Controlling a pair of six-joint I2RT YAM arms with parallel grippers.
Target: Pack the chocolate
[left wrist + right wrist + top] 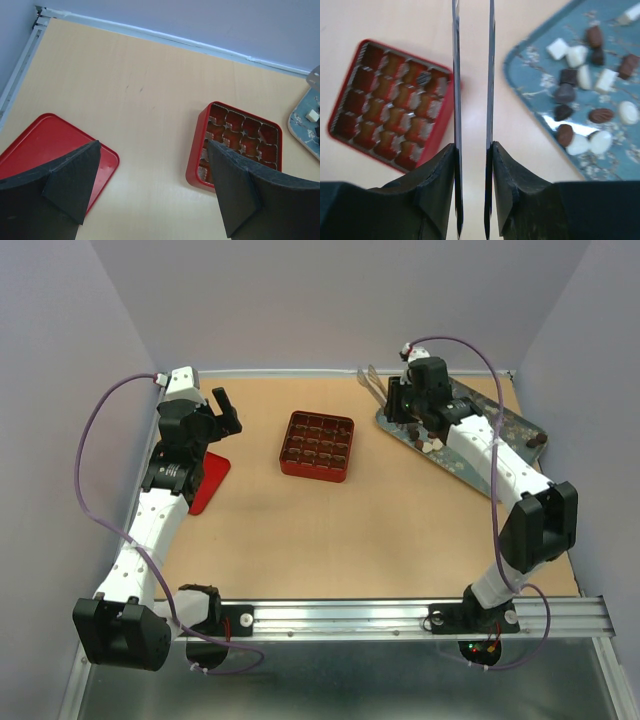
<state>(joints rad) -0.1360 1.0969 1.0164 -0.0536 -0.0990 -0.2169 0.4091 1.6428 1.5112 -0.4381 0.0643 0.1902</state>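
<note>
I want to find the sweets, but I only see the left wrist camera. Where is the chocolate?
Observer: On the blue tray, right of the red box: brown, dark and white chocolate pieces.
Operator: Is the other arm holding anything?
Observer: Yes, the right end effector is shut on metal tongs.
Operator: Where is it?
Observer: By the tray's left edge, on the box's side.
</note>
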